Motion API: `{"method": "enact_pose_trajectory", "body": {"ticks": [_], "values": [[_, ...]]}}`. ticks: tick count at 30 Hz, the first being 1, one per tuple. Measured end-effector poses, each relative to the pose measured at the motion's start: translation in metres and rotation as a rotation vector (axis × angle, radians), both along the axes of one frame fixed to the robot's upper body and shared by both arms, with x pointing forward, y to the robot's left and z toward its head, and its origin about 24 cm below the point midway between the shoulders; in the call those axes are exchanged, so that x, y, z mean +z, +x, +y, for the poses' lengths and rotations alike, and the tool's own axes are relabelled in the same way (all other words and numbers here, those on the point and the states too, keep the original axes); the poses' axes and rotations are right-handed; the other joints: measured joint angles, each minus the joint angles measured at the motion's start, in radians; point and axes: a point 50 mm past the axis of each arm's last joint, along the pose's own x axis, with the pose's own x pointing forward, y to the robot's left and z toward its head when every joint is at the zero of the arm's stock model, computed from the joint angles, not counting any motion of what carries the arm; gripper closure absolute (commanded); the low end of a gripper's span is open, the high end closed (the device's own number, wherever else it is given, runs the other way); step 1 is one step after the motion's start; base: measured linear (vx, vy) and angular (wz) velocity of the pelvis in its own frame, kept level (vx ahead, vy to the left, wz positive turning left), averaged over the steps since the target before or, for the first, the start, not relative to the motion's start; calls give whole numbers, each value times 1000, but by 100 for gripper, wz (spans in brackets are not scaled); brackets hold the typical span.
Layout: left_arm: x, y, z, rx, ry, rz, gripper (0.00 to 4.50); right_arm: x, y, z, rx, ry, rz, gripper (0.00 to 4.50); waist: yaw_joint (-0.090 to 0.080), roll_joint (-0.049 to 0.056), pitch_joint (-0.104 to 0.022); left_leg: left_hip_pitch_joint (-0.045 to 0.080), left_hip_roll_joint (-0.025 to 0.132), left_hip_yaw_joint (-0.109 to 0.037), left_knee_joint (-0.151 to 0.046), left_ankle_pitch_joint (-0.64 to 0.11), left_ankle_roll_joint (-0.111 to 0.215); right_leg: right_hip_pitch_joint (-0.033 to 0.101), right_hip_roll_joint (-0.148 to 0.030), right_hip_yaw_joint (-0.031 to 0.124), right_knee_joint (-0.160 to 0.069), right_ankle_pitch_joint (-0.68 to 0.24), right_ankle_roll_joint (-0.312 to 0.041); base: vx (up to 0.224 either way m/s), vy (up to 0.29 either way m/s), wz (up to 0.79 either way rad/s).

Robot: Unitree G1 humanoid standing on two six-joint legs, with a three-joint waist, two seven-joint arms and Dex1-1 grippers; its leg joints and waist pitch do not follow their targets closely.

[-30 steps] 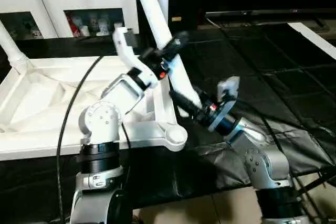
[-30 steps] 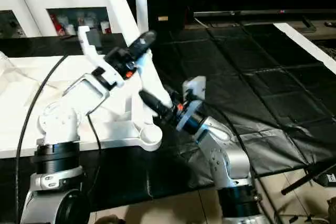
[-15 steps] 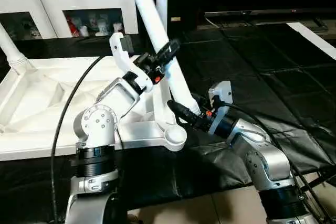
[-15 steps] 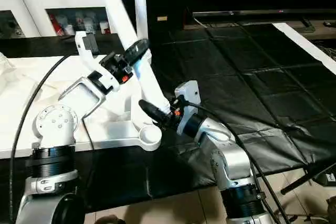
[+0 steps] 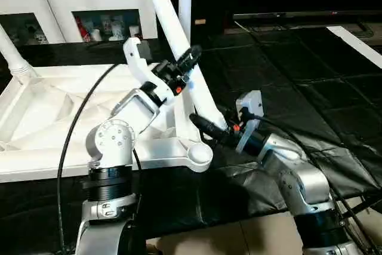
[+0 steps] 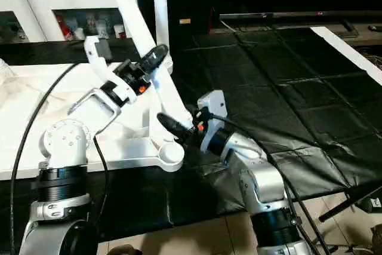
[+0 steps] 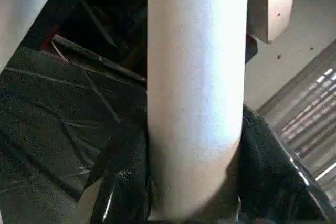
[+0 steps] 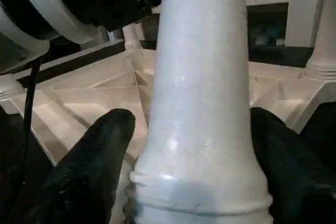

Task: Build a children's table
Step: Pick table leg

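**Item: table leg point(image 5: 179, 34), white, round, tapered.** Leans steeply away from the robot, its thick collared end low beside the near corner socket point(image 5: 199, 154) of the upturned table top point(image 5: 36, 111); not yet seated, by the look of it.

**Left gripper point(image 5: 186, 67).** Clamped on the leg partway up; in the left wrist view the shaft sits tight between both black fingers point(image 7: 123, 182).

**Right gripper point(image 5: 209, 128).** Lower down, near the leg's collared end, fingers point(image 8: 94, 150) spread to either side of the shaft with a gap showing; straddling, not gripping.

**Table top.** Ribbed underside up, lying to the left gripper's own side and beyond both claws. Further legs already stand in sockets, one at the far left corner point(image 5: 12, 55).

**Risks.**
- One claw alone carries the long leg, so it may pivot or slip in the grip.
- The collared end may catch the socket rim if lowered while tilted.
- Side push at the corner may slide the top on the black sheet point(image 5: 310, 100).
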Motion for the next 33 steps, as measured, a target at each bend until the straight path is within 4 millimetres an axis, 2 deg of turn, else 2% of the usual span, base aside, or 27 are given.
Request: {"method": "enact_pose_trajectory", "body": {"ticks": [4, 6, 10, 19, 22, 28, 33], "values": [[3, 1, 1, 13, 15, -19, 264, 1, 0, 1, 12, 21, -1, 52, 0, 0, 0, 0, 0, 0, 0, 0, 0, 0, 0, 0, 0, 0, 0, 0, 0, 0], [4, 2, 2, 25, 19, -25, 264, 1, 0, 2, 9, 33, 2, 22, 0, 0, 0, 0, 0, 0, 0, 0, 0, 0, 0, 0, 0, 0, 0, 0, 0, 0], [6, 6, 9, 76, 30, -34, 264, -1, -2, 0, 6, 72, 30, 0, 0, 0, 0, 0, 0, 0, 0, 0, 0, 0, 0, 0, 0, 0, 0, 0, 0, 0], [5, 10, 19, 120, 61, -36, 264, -3, -5, -8, 10, 37, 81, 0, 1, 0, 0, 1, 0, -1, 0, 0, 0, 2, 0, 0, -1, 0, 0, 0, 0, 0], [6, 11, 20, 126, 68, -40, 264, -6, -7, -14, 18, 14, 66, 0, 2, 0, 0, 1, 0, -1, 0, 0, 0, 2, 0, 0, -1, 0, 0, 0, 0, 0], [5, 16, 34, 176, 138, -55, 264, -3, -9, -23, 33, -7, 16, 0, 0, 0, 0, 2, 0, -1, 0, 0, 0, 3, 0, 0, -1, 0, 1, 0, 0, 0], [7, 17, 42, 178, 189, -72, 264, 0, -3, -35, -62, -17, -3, 0, 1, 1, 0, 2, 0, -2, 0, 0, 0, 3, 0, 0, -2, 1, 0, 0, 0, 0]]}}
